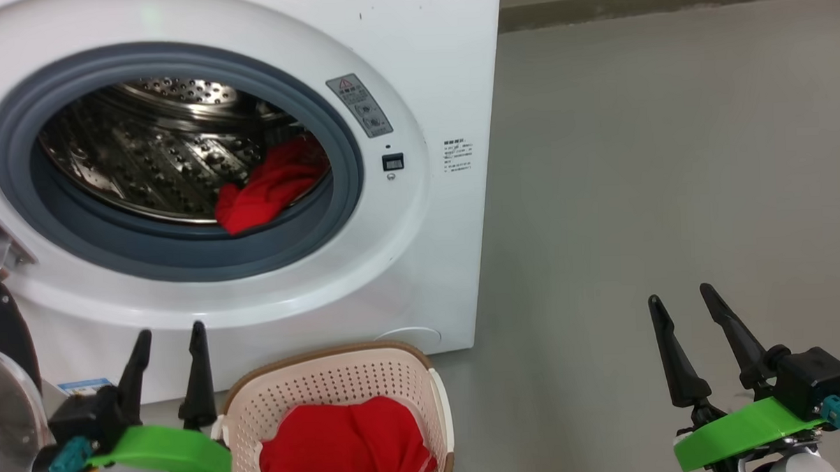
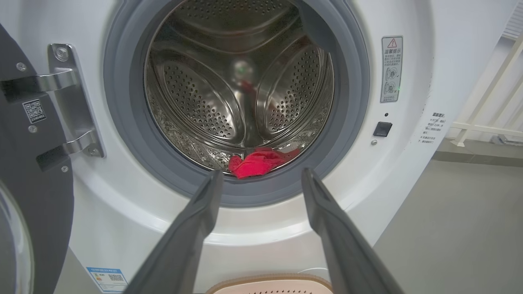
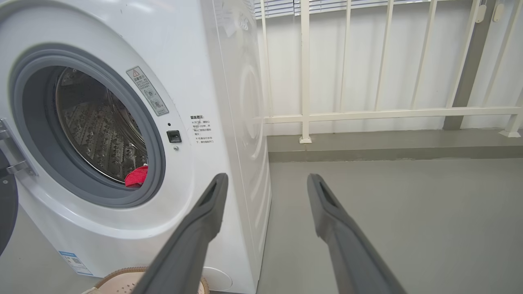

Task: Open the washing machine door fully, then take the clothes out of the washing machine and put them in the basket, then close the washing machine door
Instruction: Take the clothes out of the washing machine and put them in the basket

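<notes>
The white washing machine [image 1: 414, 68] stands with its door [image 1: 3, 390] swung open at the far left, hinged beside the grey ring. A red garment [image 1: 271, 185] lies at the drum's lower front right, also seen as red cloth [image 2: 255, 162] and a red patch [image 3: 137, 176] in the wrist views. The cream basket [image 1: 258, 402] sits on the floor before the machine with another red garment [image 1: 343, 445] inside. My left gripper [image 1: 171, 339] is open and empty, low in front of the machine, left of the basket. My right gripper [image 1: 680, 297] is open and empty over bare floor at the right.
Grey floor [image 1: 668, 150] stretches to the right of the machine. A white railing [image 3: 367, 112] and a low kerb [image 3: 388, 147] run behind it. The open door [image 2: 24, 171] and its metal hinge [image 2: 69, 102] stand close on the left.
</notes>
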You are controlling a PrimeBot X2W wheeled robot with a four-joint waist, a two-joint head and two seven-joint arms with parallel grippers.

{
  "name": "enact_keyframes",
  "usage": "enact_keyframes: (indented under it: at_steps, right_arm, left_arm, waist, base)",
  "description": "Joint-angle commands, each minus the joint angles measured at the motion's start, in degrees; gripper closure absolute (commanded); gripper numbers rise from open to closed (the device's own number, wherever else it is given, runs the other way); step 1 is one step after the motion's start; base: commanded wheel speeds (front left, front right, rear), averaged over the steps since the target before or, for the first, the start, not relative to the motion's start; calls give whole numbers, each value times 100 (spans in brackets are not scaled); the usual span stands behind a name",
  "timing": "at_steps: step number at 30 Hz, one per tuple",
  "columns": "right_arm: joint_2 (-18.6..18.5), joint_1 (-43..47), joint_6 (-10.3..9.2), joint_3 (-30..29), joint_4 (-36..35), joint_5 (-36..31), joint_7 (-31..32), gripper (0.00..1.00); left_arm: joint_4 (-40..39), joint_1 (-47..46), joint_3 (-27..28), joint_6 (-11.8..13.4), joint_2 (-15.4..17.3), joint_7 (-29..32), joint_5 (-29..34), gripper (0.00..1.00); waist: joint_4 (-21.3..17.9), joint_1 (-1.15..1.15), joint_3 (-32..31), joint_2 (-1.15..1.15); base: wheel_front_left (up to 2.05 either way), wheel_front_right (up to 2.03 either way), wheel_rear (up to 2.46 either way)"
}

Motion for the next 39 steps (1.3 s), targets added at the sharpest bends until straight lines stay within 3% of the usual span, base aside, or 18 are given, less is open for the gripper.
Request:
enact_keyframes:
  at_steps: [1, 19, 39]
  right_arm:
    - [-53, -219, 36, 128, -172, -3, -37, 0]
    - [-142, -1012, 36, 304, -339, -7, -37, 0]
    - [13, -1646, 36, 563, -531, 37, -37, 0]
  left_arm:
    - [-89, -292, 194, 4, 72, -69, 76, 0]
    - [882, -2515, 256, -36, 308, -69, -1, 0]
    - [2349, -4793, 414, 25, 782, -69, 262, 0]
  waist:
    - [-12, 0, 108, 0]
    - [53, 0, 1688, 0]
    - [-435, 0, 2934, 0]
  base:
    - [0, 0, 0]
    - [0, 0, 0]
    - [0, 0, 0]
